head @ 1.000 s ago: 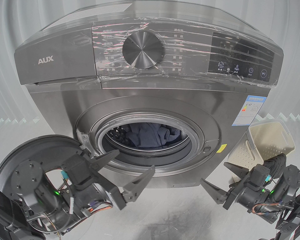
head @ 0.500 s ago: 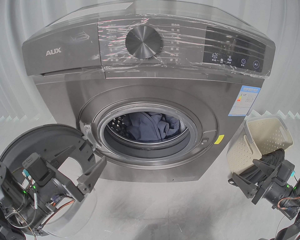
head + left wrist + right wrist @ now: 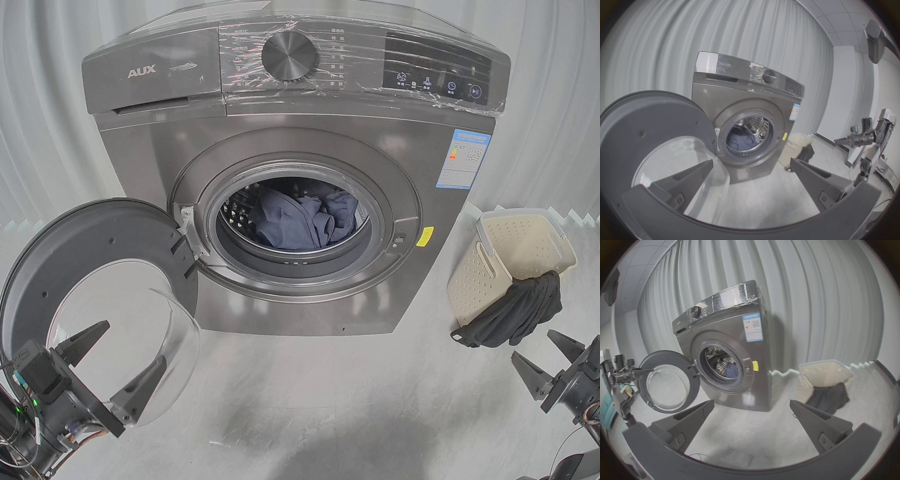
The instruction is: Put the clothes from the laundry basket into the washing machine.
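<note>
door (image 3: 94, 250) hangs wide, lower left, for loading; black garment (image 3: 519, 309) drapes the laundry basket (image 3: 478, 275) at right; left gripper (image 3: 132, 344) and right gripper (image 3: 534, 345): fingers spread, empty.

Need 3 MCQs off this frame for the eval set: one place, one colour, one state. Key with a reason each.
1. Where is the laundry basket relative to the washing machine?
A. On top of it
B. On the floor beside it, to the robot's right
C. Under the open door

2. What colour is the garment hanging over the basket's rim?
A. White
B. Red
C. Black

3. What state is the machine's door in?
A. Swung wide open to the robot's left
B. Shut
C. Open by a crack

Key:
1 B, the basket stands on the floor by the machine's right flank.
2 C, the cloth draped down to the floor is black.
3 A, the door stands wide and the blue clothes inside show.
</note>
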Motion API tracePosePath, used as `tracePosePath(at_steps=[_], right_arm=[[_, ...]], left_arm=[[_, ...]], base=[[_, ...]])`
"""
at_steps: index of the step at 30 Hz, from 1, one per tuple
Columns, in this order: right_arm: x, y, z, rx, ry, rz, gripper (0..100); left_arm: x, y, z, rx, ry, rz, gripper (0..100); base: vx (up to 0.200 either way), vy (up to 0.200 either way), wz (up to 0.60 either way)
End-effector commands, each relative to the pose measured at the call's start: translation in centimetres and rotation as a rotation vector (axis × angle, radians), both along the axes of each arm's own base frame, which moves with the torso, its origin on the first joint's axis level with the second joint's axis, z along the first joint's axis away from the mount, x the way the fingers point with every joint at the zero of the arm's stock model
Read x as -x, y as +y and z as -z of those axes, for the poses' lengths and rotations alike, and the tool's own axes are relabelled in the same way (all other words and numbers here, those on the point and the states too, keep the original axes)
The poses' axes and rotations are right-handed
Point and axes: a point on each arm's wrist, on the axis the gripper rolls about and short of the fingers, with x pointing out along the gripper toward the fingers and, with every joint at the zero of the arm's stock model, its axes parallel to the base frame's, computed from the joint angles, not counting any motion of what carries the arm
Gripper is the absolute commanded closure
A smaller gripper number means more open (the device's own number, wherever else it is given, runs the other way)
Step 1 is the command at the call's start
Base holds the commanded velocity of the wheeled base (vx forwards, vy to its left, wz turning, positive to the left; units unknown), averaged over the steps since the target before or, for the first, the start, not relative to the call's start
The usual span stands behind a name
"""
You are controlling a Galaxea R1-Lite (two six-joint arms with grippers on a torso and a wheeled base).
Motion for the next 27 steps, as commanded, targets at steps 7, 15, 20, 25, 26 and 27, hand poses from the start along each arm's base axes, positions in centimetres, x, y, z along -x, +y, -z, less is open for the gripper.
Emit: tracePosePath(at_steps=[7,15,20,25,26,27], right_arm=[[5.7,-4.0,1.6,0.023,-0.104,0.221,0],[7.8,-4.6,3.0,0.054,-0.139,0.293,0],[9.0,-4.7,4.5,0.071,-0.124,0.330,0],[9.2,-4.7,5.3,0.064,-0.081,0.296,0],[9.2,-4.6,5.3,0.064,-0.080,0.288,0],[9.2,-4.6,5.3,0.070,-0.080,0.281,0]], left_arm=[[4.9,4.8,1.1,0.025,-0.025,-0.154,0],[7.5,6.5,2.8,0.023,-0.027,-0.291,0],[8.5,6.9,3.4,0.033,-0.043,-0.364,0],[9.3,7.0,4.6,0.022,-0.004,-0.421,0],[9.4,7.0,4.8,0.016,0.001,-0.427,0],[9.5,7.0,4.9,0.012,0.003,-0.440,0]], base=[[-0.171,0.000,0.00],[0.000,0.000,0.00],[0.000,0.000,0.00],[0.000,0.000,0.00],[0.000,0.000,0.00],[0.000,0.000,0.00]])
